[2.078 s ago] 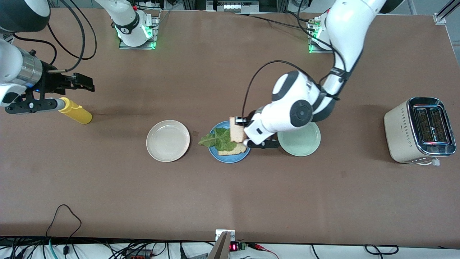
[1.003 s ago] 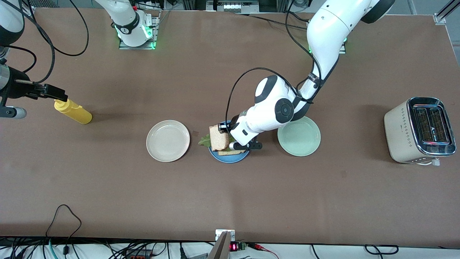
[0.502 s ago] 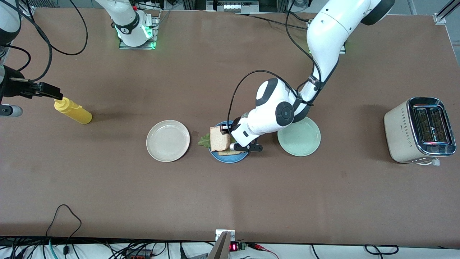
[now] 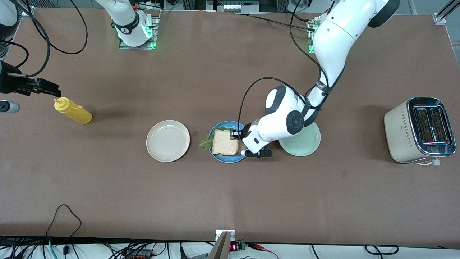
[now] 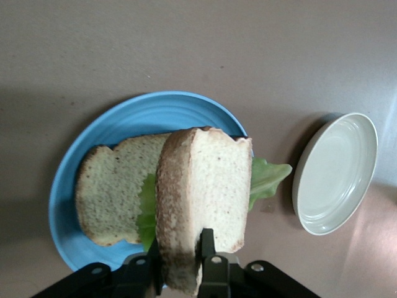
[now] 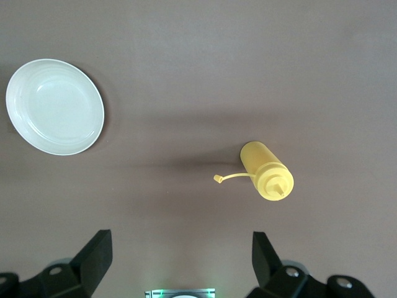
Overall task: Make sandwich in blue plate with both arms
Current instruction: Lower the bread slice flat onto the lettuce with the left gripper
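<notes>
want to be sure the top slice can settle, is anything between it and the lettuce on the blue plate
Nothing visible blocks it. The top slice is still held tilted above the lettuce and bottom slice in the blue plate, with the left gripper at its edge. The right gripper waits above the yellow bottle.

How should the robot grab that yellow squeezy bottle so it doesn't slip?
Probably around the yellow squeeze bottle's straight round body, below the cone-shaped nozzle cap. It stands upright on the table, so coming from the side with fingers straddling the body looks safest; the cap narrows and would likely slip. The right end effector is open above it and looks wide enough.
</notes>
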`<state>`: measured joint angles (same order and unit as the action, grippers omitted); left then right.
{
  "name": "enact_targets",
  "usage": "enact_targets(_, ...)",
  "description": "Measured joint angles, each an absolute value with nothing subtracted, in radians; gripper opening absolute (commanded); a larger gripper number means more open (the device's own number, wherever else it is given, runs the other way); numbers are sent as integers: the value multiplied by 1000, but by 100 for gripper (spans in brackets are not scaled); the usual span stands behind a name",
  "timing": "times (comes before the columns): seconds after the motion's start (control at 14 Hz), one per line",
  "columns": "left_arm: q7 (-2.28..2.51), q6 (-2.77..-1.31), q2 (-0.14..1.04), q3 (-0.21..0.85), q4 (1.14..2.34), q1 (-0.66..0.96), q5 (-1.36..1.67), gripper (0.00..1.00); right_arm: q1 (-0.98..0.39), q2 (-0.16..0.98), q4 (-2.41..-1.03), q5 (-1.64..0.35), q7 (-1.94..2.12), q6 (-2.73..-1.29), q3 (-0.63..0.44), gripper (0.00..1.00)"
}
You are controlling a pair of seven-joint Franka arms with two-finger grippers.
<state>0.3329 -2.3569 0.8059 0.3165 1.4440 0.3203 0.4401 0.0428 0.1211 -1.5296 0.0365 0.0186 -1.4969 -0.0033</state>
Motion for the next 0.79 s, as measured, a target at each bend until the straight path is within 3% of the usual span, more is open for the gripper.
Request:
enact_targets(0.64,330,-2357,826,317,1496,316,440,29,40,121,-1531,36,19,-1498,1,100)
enact_targets(0.72,330,-2357,825,317,1498,315,440,32,40,121,-1532,36,19,-1498,1,100)
enact_targets(0.79,330,-2357,825,317,1498,315,440,43,40,121,-1532,36,19,-1498,1,100)
